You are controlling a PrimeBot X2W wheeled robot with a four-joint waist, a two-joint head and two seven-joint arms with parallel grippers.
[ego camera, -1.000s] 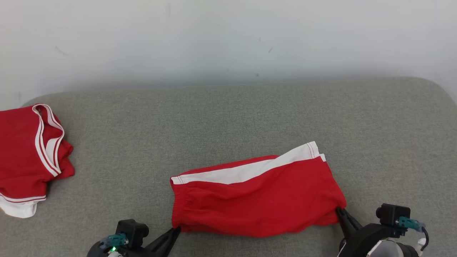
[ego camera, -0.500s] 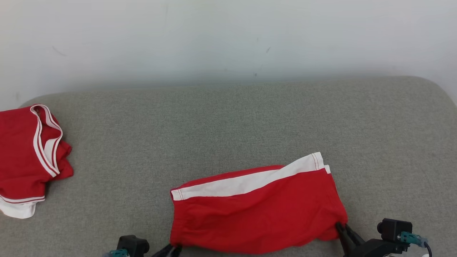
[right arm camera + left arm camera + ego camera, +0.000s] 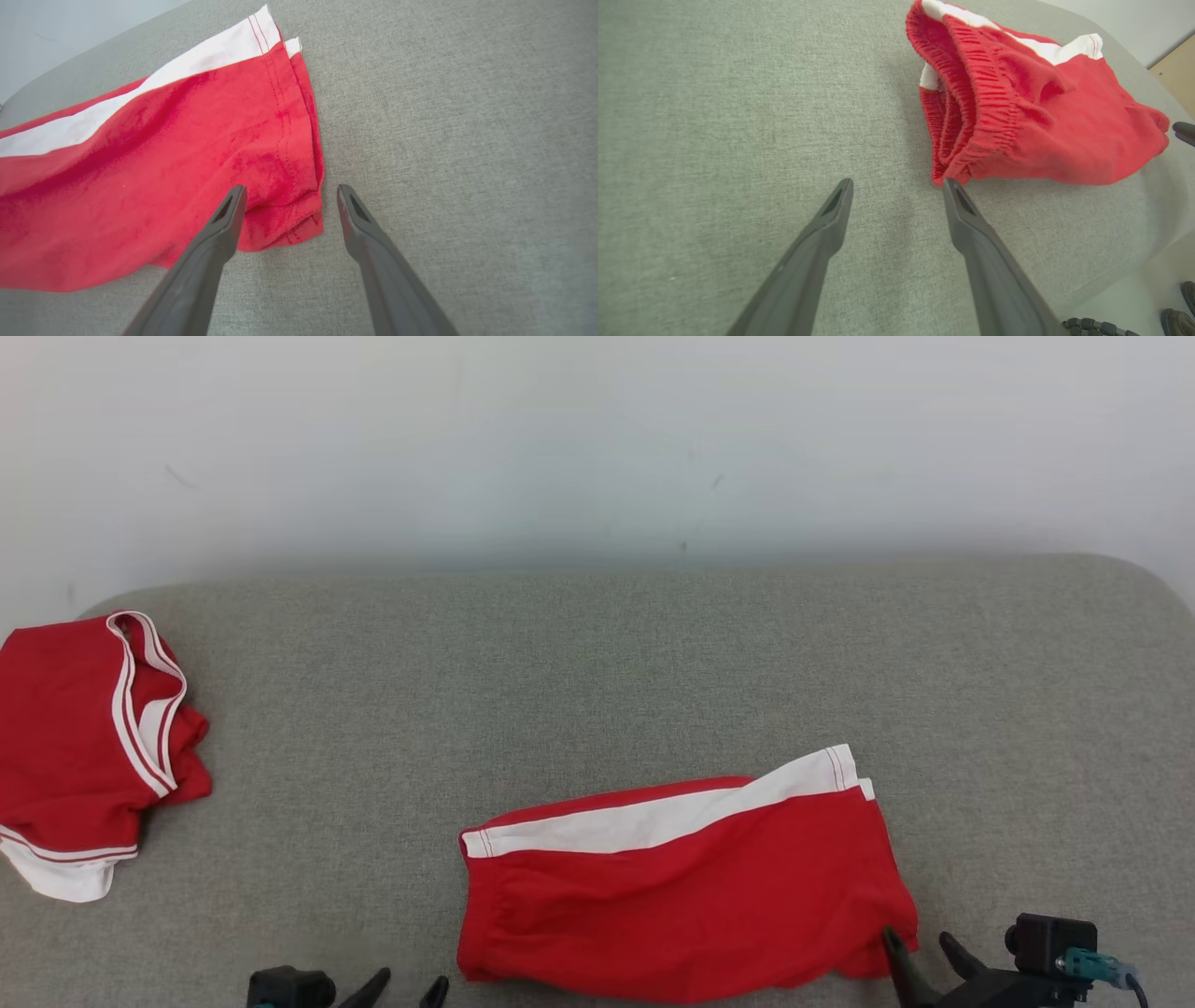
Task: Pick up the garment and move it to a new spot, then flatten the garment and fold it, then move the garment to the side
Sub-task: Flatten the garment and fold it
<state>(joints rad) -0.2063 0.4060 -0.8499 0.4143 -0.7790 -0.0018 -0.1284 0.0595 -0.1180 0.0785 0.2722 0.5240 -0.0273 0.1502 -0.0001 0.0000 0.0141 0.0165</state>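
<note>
**Claws Gaping Beside Folded Shorts**

Found red garment (image 3: 681, 896) lying folded on the grey tabletop (image 3: 597, 663), near the front edge. Left claw (image 3: 409, 980) spread empty by the waistband corner, right claw (image 3: 917, 938) spread empty at the hem corner. Noted second red garment (image 3: 65, 737) far left.

Bare grey worktop (image 3: 597, 663) runs across the middle of the frame up to the wall (image 3: 597, 448), open for passing. The shorts (image 3: 681, 887) fill the lower centre, between the left pincer (image 3: 411, 978) and right pincer (image 3: 916, 938). A second garment (image 3: 84, 747) blocks the left edge. The right side lies free.
</note>
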